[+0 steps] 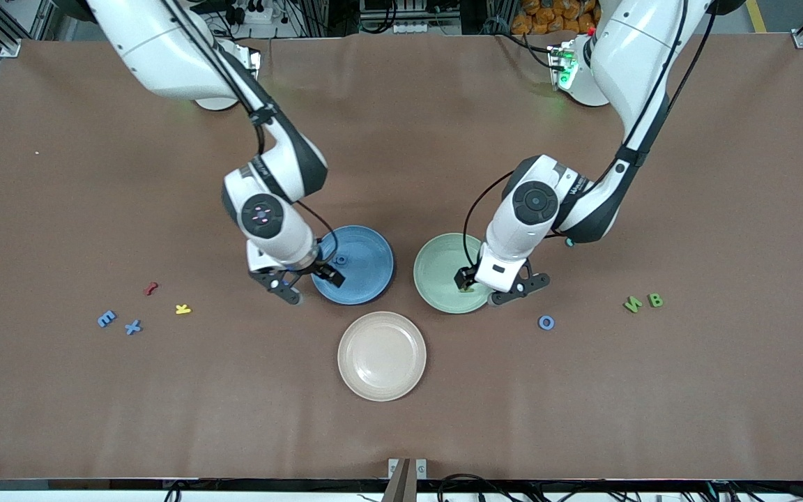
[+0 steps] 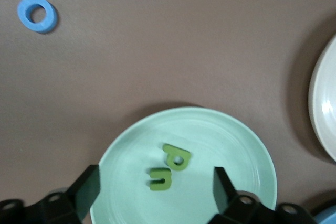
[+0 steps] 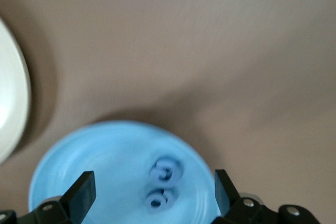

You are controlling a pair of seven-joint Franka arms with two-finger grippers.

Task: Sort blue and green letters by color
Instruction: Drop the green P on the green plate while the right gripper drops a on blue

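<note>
Blue E (image 1: 106, 318) and X (image 1: 133, 327) are lying flat toward the right arm's end, beside the red letter (image 1: 151, 288) and yellow K (image 1: 182, 309). Right gripper (image 1: 309, 281) is hanging over the blue plate (image 1: 366, 261), fingers apart, two blue letters (image 3: 164, 186) lying beneath. Left gripper (image 1: 492, 289) is hovering, spread wide, over the green plate (image 1: 436, 265) holding two touching green letters (image 2: 170, 167); blue O (image 1: 546, 322), then green N (image 1: 632, 304) and B (image 1: 655, 300) side by side, are lying flat.

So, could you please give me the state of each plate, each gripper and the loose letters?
Green plate: holds two green letters.
Blue plate: holds two blue letters.
Beige plate: bare.
Left gripper: open over green plate.
Right gripper: open over blue plate.
Blue O: on table, unsorted.
</note>
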